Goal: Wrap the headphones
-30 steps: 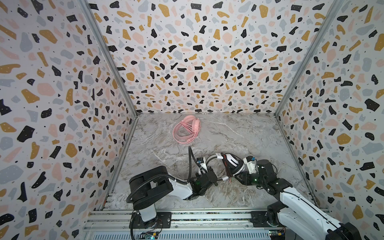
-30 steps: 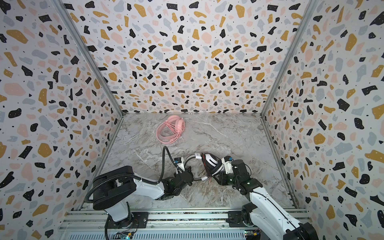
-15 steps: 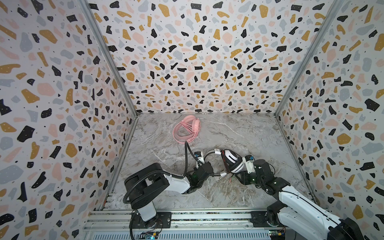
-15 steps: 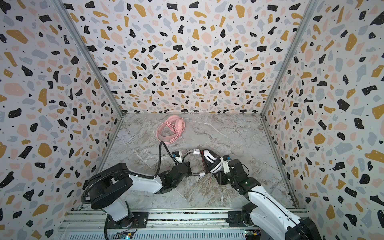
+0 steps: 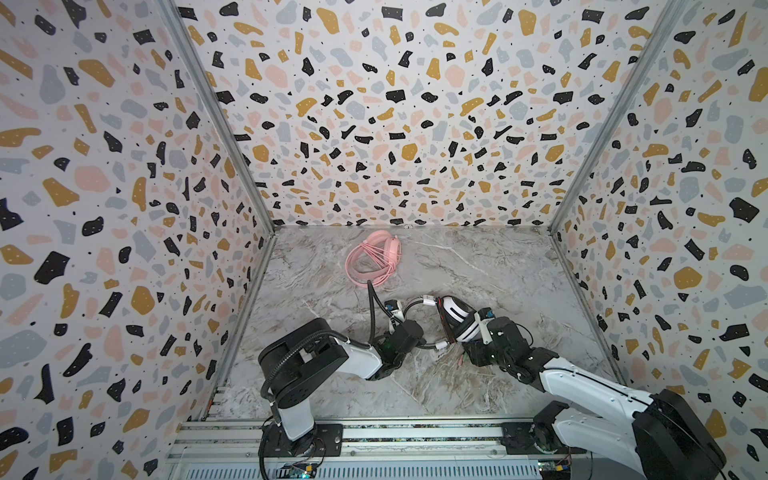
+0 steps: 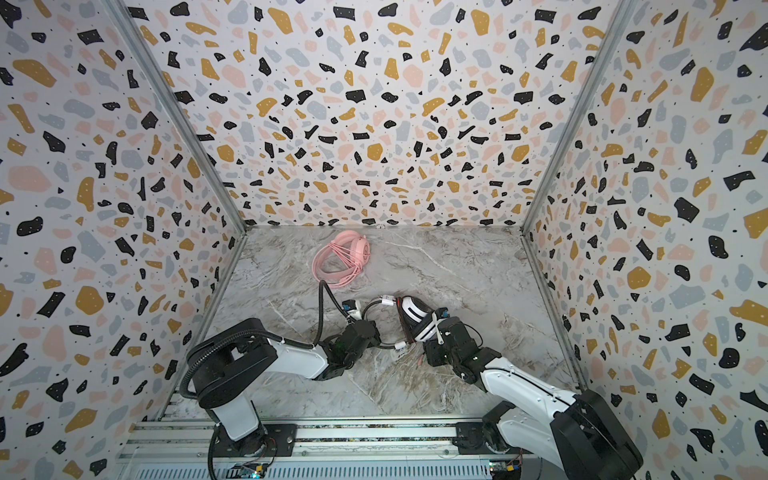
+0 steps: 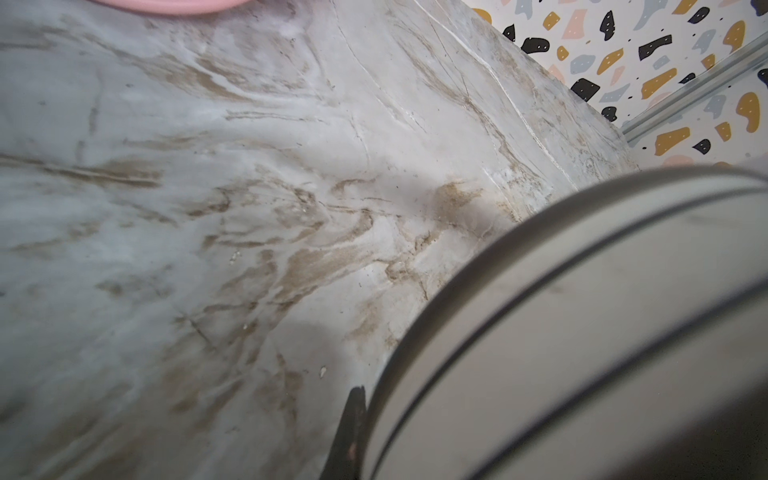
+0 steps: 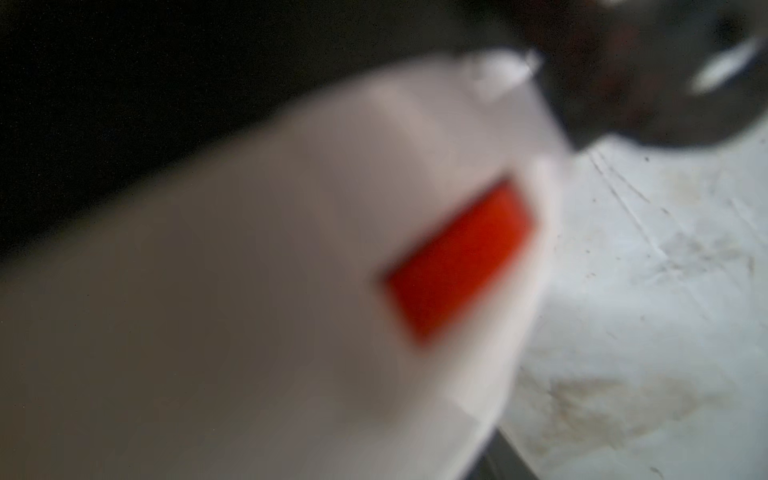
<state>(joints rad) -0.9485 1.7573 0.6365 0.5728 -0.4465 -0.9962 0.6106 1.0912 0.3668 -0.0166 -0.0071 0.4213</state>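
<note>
- white-and-black headset: around the middle of the surface's depth, about mid-width, cups stacked, with a gripper on either side of it.
- Dark cable strands run across the cups on the left-arm side. Small plug-like ends lie on the surface just in front, too small to be sure.
- left gripper: clamped tight, apparently on the black headband loop.
- right gripper: pressed up against the cup, jaws hidden. I can't tell whether it grips or is free.
- pink headset: well apart, near the back edge and left of centre. Its cable is already looped around it, so it looks done.
- Step, my read: late in winding the second headset, with the tail end left to deal with.
- Next move needs the left gripper to pin the headband while the right gripper picks up the loose tail without spilling the turns.
- Both top views give the layout and both arms.
- Left wrist view shows a blurred white band with black stripes, a dark fingertip, the pink headset's rim, the patterned wall and bare surface.
- Right wrist view is a blurred white shell with an orange-red patch that no other view shows.
</note>
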